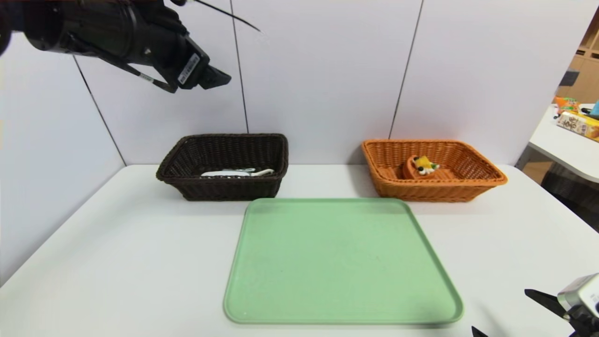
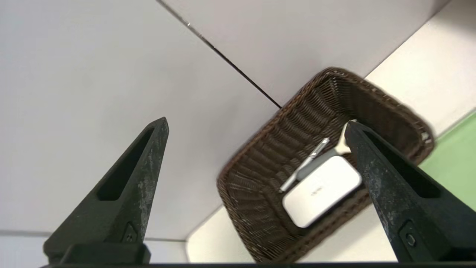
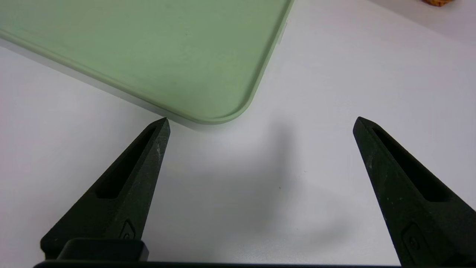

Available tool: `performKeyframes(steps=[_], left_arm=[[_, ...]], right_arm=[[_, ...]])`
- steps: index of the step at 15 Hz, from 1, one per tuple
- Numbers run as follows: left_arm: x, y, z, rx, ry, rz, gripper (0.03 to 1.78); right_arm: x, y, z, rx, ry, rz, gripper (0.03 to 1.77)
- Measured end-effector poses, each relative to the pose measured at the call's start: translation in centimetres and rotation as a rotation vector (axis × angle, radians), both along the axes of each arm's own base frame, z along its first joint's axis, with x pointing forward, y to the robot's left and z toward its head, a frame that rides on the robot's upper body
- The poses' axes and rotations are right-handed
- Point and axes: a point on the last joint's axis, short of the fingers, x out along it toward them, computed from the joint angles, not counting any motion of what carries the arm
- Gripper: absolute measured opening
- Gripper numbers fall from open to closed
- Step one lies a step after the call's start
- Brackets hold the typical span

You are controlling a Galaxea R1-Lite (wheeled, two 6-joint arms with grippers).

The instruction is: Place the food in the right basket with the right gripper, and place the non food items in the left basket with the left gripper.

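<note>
"Where were the left gripper's (image 2: pixel 257 128) fingers?"

"Spread wide with nothing between them, high above the dark basket (image 1: pixel 222 187). The case (image 2: pixel 321 191), the pen (image 2: pixel 304 165) and the peeler (image 2: pixel 316 163) lay inside it, below the fingertips."

"How did their long axes run?"

"Roughly alongside one another, the peeler between pen and case."

"And the right gripper (image 3: pixel 262 123)?"

"Its fingers were spread too, and empty, over the white table (image 3: pixel 230 208) by the tray's (image 3: pixel 219 121) near right corner. The tart (image 1: pixel 420 167) sat beyond them, in the orange basket (image 1: pixel 435 191)."

"Which arm was nearer to the dark basket?"

"The left. With everything sorted, I judged its next move should be up and away, clear of the rim."
</note>
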Motion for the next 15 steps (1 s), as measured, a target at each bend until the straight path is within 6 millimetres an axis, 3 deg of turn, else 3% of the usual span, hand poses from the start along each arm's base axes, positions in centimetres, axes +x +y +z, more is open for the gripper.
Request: performKeyframes(steps=[2,5,11,15], left_arm=[[-3.0,0.2,0.5,-0.08,0.008,0.04,1.67],[-7.4,1.6,-0.3,-0.145,0.046,0.108,1.69],[-16.3,8.3,-3.3,-0.211,0.029,0.293,1.69],[-22.0,11.4,-6.4,-0.238,-0.016,0.425,1.69]], right_arm=[[-0.1,-0.2,0.1,-0.004,-0.016,0.005,1.7],[-0.2,-0.3,0.4,0.001,-0.036,0.003,1.7],[0.4,-0.5,2.2,-0.008,-0.114,-0.047,1.7],[0.9,-1.0,4.5,-0.001,-0.208,-0.103,1.7]])
